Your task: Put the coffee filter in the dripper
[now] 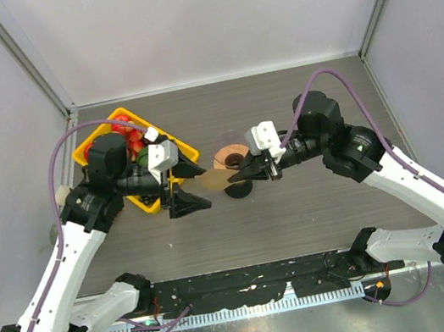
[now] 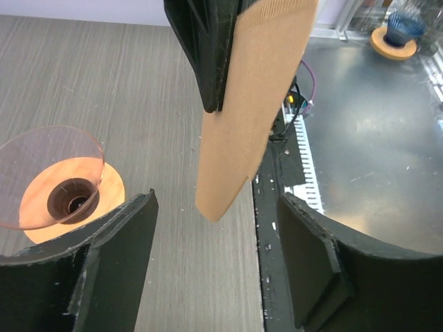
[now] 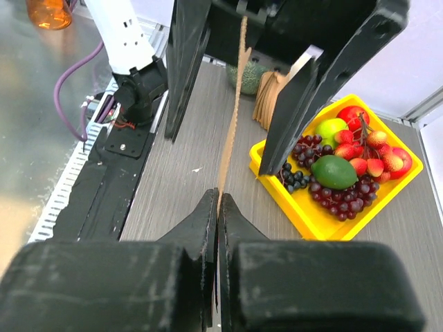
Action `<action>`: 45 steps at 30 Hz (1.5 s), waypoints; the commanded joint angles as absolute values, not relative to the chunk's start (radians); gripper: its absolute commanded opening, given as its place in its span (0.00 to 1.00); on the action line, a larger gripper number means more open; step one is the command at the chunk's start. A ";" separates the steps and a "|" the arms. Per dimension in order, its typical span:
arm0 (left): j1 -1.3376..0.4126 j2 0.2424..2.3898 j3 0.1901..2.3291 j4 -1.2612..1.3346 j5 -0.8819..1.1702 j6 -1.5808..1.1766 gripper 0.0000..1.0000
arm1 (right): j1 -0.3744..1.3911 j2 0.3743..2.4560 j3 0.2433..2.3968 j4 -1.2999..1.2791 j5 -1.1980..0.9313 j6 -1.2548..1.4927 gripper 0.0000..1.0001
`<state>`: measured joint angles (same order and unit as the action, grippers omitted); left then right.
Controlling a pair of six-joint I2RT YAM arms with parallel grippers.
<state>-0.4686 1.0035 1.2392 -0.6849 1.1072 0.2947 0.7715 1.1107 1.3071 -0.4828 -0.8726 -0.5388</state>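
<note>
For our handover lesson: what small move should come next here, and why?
Probably close the left gripper: its jaws stand open either side of the coffee filter, which the right gripper alone pinches. The dripper stands close by.

Overhead looks down; facing wrist cameras closely share the coffee filter [image 2: 256, 104].
</note>
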 commanded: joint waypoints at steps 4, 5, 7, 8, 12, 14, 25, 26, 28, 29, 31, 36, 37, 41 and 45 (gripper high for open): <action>-0.512 0.980 1.169 -0.351 1.066 0.094 0.47 | 0.776 1.069 1.262 -0.238 -0.871 -0.380 0.05; -0.512 0.977 1.166 -0.345 1.068 0.097 0.43 | 0.776 1.065 1.259 -0.238 -0.871 -0.376 0.05; -0.512 0.965 1.154 -0.309 1.075 0.072 0.26 | 0.776 1.062 1.250 -0.221 -0.873 -0.361 0.05; -0.512 0.962 1.146 -0.276 1.080 0.052 0.19 | 0.776 1.060 1.243 -0.216 -0.870 -0.348 0.05; -0.511 0.968 1.166 -0.306 1.074 0.058 0.00 | 0.776 1.077 1.288 -0.290 -0.862 -0.383 0.41; -0.515 1.000 1.233 -0.493 1.075 0.197 0.00 | 0.776 1.107 1.362 -0.441 -0.859 -0.469 0.59; -0.610 1.069 1.354 -0.784 0.898 0.437 0.00 | 0.776 1.269 1.626 -0.753 -0.818 -0.566 0.47; -0.621 1.081 1.362 -0.798 0.876 0.439 0.00 | 0.776 1.281 1.632 -0.759 -0.822 -0.568 0.43; -0.630 1.092 1.374 -0.805 0.853 0.427 0.00 | 0.776 1.296 1.649 -0.784 -0.830 -0.583 0.43; -0.632 1.097 1.379 -0.805 0.844 0.417 0.00 | 0.776 1.308 1.658 -0.808 -0.831 -0.598 0.43; -0.632 1.111 1.394 -0.814 0.825 0.404 0.00 | 0.778 1.321 1.664 -0.834 -0.842 -0.617 0.37; -0.637 1.138 1.439 -0.841 0.801 0.385 0.00 | 0.779 1.336 1.667 -0.854 -0.850 -0.652 0.06; -0.637 1.143 1.446 -0.853 0.789 0.380 0.09 | 0.779 1.335 1.667 -0.853 -0.856 -0.656 0.05; -0.553 1.102 1.428 -0.862 0.981 0.347 0.48 | 0.778 1.312 1.643 -0.841 -0.848 -0.705 0.05; -0.407 0.999 1.272 -0.507 1.153 0.016 0.48 | 0.778 1.275 1.582 -0.798 -0.853 -0.741 0.05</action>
<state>-0.5056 1.1007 1.3678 -0.7982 0.9604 0.3023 0.7734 1.3338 1.6119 -0.8482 -0.8352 -0.6853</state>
